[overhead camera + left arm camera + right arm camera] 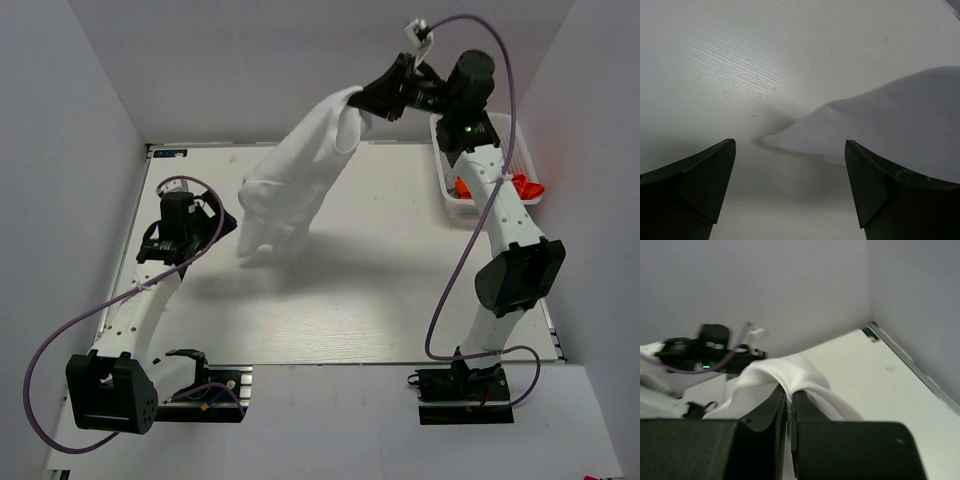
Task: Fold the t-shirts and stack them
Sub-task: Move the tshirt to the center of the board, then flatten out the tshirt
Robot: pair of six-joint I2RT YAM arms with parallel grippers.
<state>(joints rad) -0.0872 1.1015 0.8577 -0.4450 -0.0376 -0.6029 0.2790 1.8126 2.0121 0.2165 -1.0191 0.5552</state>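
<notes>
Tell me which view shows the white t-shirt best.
Top external: the whole white t-shirt shows, hanging from the right fingers with its lower end near the table. Left wrist catches only one edge beyond the open left fingers; right wrist only the pinched bunch.

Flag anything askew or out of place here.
The white t-shirt hangs crumpled in mid-air, pinched at one end by the raised right gripper, not lying flat. An orange t-shirt pokes over the outer rim of the white basket at the right edge of the table. Nothing looks damaged.
</notes>
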